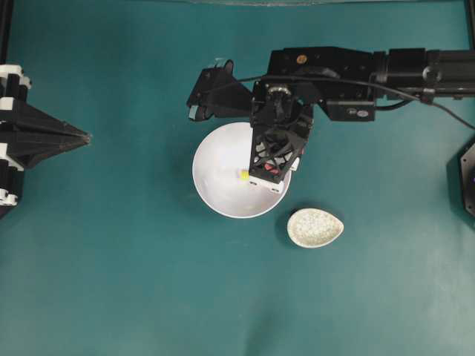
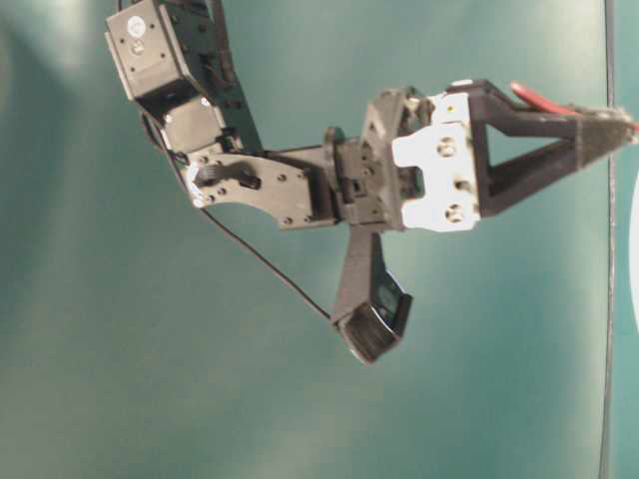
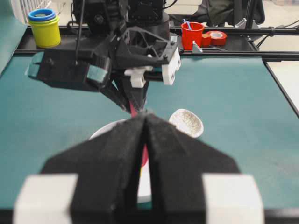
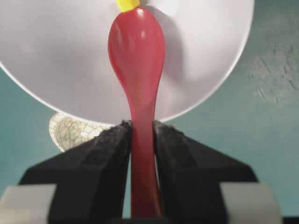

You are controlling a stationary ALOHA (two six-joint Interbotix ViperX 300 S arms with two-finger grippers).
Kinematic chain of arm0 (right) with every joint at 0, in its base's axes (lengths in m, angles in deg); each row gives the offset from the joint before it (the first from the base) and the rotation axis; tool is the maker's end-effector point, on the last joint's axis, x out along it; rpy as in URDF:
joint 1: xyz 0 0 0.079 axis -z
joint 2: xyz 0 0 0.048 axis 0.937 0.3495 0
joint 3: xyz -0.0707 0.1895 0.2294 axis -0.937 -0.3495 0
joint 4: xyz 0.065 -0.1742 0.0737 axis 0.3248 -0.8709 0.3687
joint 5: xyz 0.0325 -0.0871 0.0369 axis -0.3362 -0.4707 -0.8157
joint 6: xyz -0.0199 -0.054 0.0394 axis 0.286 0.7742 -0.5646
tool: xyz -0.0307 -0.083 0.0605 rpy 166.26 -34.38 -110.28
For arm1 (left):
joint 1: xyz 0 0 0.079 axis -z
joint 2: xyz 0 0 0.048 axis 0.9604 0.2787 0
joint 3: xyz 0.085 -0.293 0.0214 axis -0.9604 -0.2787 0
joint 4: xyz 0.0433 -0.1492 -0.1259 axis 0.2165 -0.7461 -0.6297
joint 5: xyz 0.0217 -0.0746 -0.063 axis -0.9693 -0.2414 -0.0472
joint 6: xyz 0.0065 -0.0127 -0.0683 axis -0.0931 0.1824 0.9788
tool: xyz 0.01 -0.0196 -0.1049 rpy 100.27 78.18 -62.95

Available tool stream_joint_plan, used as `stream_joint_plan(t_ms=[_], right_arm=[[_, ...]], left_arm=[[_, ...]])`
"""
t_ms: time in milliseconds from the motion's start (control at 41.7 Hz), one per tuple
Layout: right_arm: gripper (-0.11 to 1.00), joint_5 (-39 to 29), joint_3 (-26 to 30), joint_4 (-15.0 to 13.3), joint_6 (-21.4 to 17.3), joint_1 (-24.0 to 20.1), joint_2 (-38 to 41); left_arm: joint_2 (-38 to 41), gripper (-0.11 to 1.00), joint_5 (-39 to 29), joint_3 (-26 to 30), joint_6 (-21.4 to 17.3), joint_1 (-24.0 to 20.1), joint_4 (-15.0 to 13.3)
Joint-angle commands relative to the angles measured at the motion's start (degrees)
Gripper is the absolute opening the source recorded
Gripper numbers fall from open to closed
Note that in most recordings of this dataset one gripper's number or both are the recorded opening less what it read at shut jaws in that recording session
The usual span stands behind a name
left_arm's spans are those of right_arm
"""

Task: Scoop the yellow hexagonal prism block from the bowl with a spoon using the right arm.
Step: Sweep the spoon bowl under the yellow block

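The white bowl point(image 1: 215, 159) sits mid-table. The yellow hexagonal prism block point(image 1: 244, 175) lies inside it. My right gripper point(image 1: 269, 172) hangs over the bowl's right half, shut on the handle of the red spoon point(image 4: 136, 51). In the right wrist view the gripper point(image 4: 142, 128) holds the spoon pointing into the bowl point(image 4: 210, 56), and the spoon's tip touches the yellow block point(image 4: 127, 4). My left gripper point(image 1: 86, 137) is shut and empty at the far left, pointing toward the bowl; its closed tip covers the lower middle of the left wrist view point(image 3: 145, 116).
A small speckled beige dish point(image 1: 315, 227) lies just right of and below the bowl. In the left wrist view a yellow and blue cup point(image 3: 44, 28), a red cup point(image 3: 192, 35) and a tape roll point(image 3: 217, 36) stand beyond the table's far edge.
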Motion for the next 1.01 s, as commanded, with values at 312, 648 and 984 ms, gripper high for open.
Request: stream_joint_plan(t_ms=[312, 648, 984], right_arm=[[0.22, 6.2, 1.3, 0.2, 1.3, -0.2, -0.1], [0.22, 13.5, 1.3, 0.5, 1.8, -0.2, -0.1], [0.22, 16.7, 0.6, 2.4, 1.8, -0.3, -0.6]], left_arm=[[0.2, 0.00, 0.3, 1.4, 0.2, 0.1, 0.2], [0.1, 0.00, 0.3, 1.4, 0.3, 0.1, 0.1], [0.2, 0.00, 0.3, 1.4, 0.3, 0.0, 0.2]])
